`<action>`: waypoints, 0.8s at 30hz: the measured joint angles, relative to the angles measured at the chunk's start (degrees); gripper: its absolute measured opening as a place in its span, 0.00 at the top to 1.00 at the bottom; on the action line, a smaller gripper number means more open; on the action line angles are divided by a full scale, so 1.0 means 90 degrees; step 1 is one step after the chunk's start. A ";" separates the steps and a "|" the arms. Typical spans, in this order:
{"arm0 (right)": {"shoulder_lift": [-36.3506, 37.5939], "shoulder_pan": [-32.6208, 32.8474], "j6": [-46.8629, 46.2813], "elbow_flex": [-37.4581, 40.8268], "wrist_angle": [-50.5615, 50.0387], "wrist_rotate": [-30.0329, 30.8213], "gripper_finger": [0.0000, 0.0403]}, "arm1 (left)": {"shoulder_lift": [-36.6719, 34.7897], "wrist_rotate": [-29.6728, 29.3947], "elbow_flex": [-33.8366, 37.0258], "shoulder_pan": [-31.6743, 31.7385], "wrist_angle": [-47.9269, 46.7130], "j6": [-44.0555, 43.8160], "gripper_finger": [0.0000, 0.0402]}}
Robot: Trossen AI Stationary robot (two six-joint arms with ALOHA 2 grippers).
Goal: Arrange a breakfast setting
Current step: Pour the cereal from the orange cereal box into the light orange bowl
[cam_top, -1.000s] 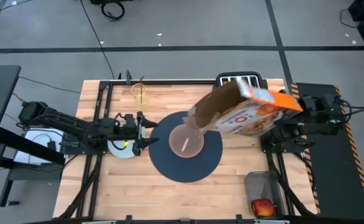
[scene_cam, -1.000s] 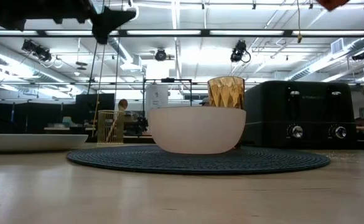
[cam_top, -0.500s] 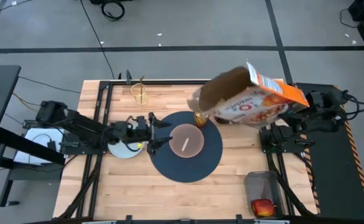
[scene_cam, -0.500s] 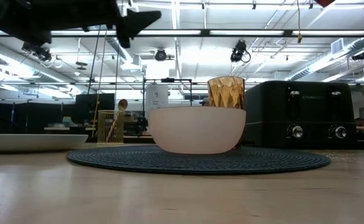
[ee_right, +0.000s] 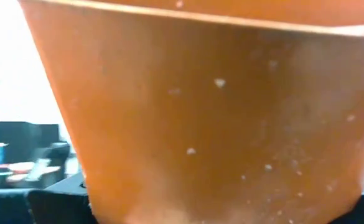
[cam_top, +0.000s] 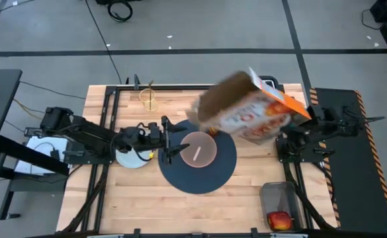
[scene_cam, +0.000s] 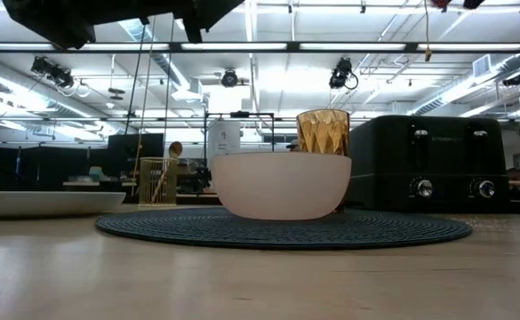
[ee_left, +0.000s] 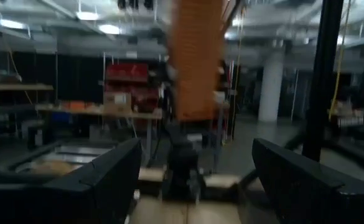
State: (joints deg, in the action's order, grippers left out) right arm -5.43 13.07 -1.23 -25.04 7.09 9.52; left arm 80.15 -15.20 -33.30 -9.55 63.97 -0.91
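The pink bowl [cam_top: 198, 149] stands on the round dark-blue mat [cam_top: 200, 173]; it also shows in the low view [scene_cam: 282, 185]. The amber tumbler [scene_cam: 323, 132] stands behind the bowl. My left gripper [cam_top: 170, 135] is open and empty, in the air over the mat's left edge beside the bowl. My right gripper [cam_top: 304, 118] is shut on the orange-and-brown cereal box [cam_top: 249, 114], held tilted above the mat's far right. The pale-blue plate [cam_top: 128, 158] lies left of the mat, partly under my left arm. The gold wire holder [cam_top: 149, 99] holds the gold spoon. The bagel is out of view. My right gripper holds the cereal box at its closed bottom end [cam_top: 298, 109], coming from the table's right side. The box itself hides the fingers' place on it. The box is lifted clear and tilted, its open end [cam_top: 214, 102] toward the table's left, filling the right wrist view [ee_right: 219, 124].
The black toaster [scene_cam: 437, 164] stands at the far edge, mostly hidden under the box from above. A clear container [cam_top: 279, 201] with the red apple [cam_top: 279, 219] sits at the near right corner. Bare wood lies near the front edge.
My right gripper has tipped the cereal box back: its open end has left the space over the bowl and gone up and toward the far edge. My left gripper, still open, has gone toward the table's right, from over the plate to the mat's left edge.
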 joint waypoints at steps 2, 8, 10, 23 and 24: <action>-0.0199 -0.0129 -0.0003 0.0045 0.0041 0.0170 0.26 | -0.0053 0.0000 0.0000 -0.0063 -0.0285 -0.0028 0.23; -0.0586 -0.0828 0.0003 0.0044 0.0834 -0.0396 0.26 | -0.0084 0.0010 0.0000 -0.0364 -0.0516 0.0012 0.23; -0.0721 -0.1165 -0.0071 0.0032 0.1064 -0.0574 0.26 | -0.0083 0.0007 0.0000 -0.0441 -0.0643 0.0010 0.23; -0.2314 -0.4100 -0.1135 0.0046 0.3426 -0.2376 0.26 | -0.0083 -0.0020 0.0005 -0.0616 -0.0669 -0.0055 0.23; -0.2509 -0.4351 -0.1314 0.0049 0.3685 -0.2610 0.26 | -0.0083 -0.0020 0.0005 -0.0616 -0.0671 -0.0096 0.23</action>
State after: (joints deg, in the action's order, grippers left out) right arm -28.01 -26.09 -13.06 -24.60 40.25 -13.97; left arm 79.40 -15.38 -33.26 -15.09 57.93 -1.77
